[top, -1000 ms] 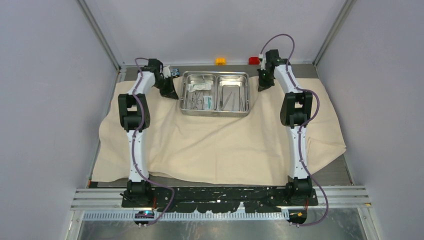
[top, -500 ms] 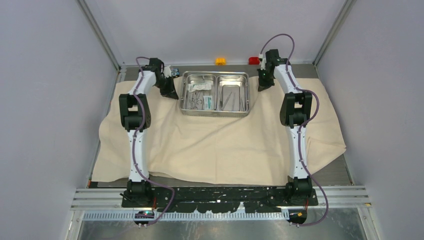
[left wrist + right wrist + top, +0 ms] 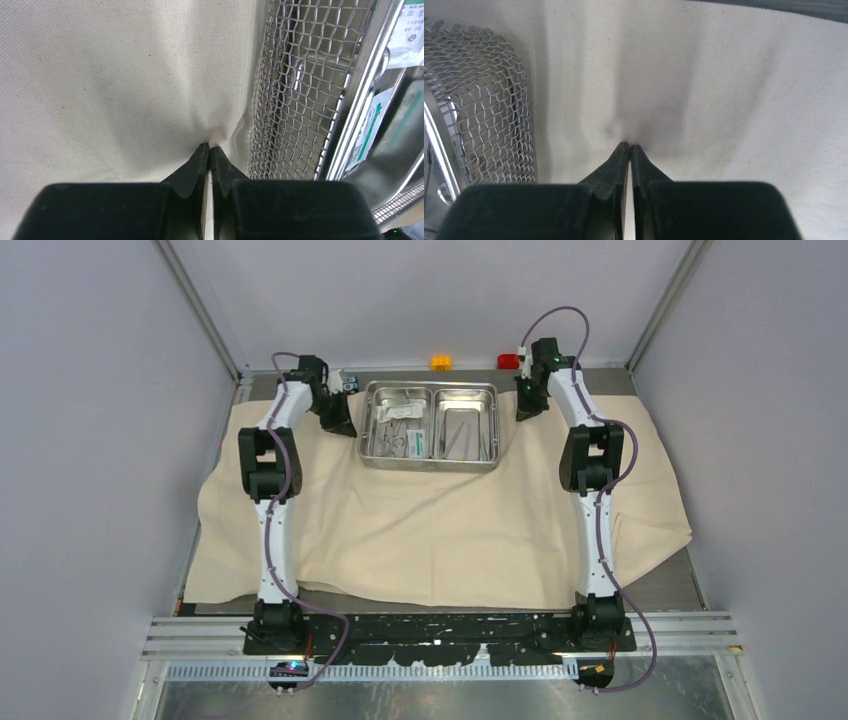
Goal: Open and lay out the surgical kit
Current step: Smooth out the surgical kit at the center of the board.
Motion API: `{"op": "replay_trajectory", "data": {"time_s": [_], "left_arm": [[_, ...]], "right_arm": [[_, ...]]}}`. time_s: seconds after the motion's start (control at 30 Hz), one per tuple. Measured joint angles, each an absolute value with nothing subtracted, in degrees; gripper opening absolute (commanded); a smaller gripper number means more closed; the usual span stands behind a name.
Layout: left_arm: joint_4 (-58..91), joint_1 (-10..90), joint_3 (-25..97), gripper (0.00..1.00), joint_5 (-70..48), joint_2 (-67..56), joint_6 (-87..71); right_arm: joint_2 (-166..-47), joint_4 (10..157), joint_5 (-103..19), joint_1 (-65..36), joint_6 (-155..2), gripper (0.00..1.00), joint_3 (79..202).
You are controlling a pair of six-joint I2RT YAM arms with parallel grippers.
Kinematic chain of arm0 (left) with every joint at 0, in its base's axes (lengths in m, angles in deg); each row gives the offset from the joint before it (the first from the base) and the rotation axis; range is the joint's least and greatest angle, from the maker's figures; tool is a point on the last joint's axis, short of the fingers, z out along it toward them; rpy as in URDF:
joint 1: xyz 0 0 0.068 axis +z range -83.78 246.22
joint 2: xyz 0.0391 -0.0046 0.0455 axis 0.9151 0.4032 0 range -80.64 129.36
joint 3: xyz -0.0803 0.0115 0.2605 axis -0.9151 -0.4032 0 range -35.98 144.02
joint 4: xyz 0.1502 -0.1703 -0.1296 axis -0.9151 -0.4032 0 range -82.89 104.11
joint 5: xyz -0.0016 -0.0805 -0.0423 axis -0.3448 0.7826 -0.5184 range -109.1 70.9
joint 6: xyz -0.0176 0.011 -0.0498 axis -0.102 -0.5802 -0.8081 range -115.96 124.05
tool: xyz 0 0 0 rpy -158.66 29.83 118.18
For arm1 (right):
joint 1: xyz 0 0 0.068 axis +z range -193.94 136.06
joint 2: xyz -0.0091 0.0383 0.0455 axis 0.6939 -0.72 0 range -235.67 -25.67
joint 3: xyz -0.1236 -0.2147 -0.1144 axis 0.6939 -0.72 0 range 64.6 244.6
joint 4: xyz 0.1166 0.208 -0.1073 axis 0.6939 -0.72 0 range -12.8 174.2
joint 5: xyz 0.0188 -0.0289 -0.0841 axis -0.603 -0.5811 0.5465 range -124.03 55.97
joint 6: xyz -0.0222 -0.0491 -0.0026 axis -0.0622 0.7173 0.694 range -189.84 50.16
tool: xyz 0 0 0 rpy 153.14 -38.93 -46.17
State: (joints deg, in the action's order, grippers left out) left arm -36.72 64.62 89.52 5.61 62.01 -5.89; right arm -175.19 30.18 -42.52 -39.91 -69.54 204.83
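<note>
— What's the surface like?
— A grey bench (image 3: 660,592) boxed in by pale walls (image 3: 90,440). Nearly all of it lies under the beige cloth wrap (image 3: 430,535), spread flat, its left edge reaching the bench's left side.
— And the arms?
— Far left, the left pincer (image 3: 208,148) has its tips together, clamped on a pucker of cloth just beside the mesh side of the steel tray (image 3: 430,467). The tray sits far centre on the cloth, with slim tools (image 3: 465,435) and a white-and-green packet (image 3: 417,443) inside. Just right of it, the right pincer (image 3: 629,146) nips the cloth likewise.
— Room to move?
— The near half of the cloth lies open between the arms — its right corner stretches toward the right wall.
</note>
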Motion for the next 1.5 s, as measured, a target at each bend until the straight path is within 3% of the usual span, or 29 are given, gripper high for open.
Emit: {"op": "replay_trajectory", "data": {"time_s": [0.23, 0.47, 0.8, 1.13, 1.5], "left_arm": [[-33.9, 64.9, 84.4, 0.49, 5.3, 58.4, -4.2], [-33.4, 66.0, 78.5, 0.59, 1.7, 53.7, -1.0], [-33.5, 71.9, 78.0, 0.62, -3.3, 53.0, 3.3], [-32.5, 71.7, 77.0, 0.62, -10.4, 53.0, 9.6], [-28.9, 71.2, 74.9, 0.62, -19.4, 52.0, 18.0]], "right_arm": [[-173.2, 33.8, -42.4, -40.3, -68.6, 0.45, 201.0], [-167.7, 35.4, -40.8, -42.3, -66.7, 0.55, 192.4], [-159.3, 39.3, -39.9, -47.6, -63.6, 0.57, 180.4], [-152.9, 43.9, -37.6, -51.1, -58.5, 0.57, 165.7], [-150.3, 45.9, -36.0, -55.8, -53.4, 0.56, 161.3]]}}
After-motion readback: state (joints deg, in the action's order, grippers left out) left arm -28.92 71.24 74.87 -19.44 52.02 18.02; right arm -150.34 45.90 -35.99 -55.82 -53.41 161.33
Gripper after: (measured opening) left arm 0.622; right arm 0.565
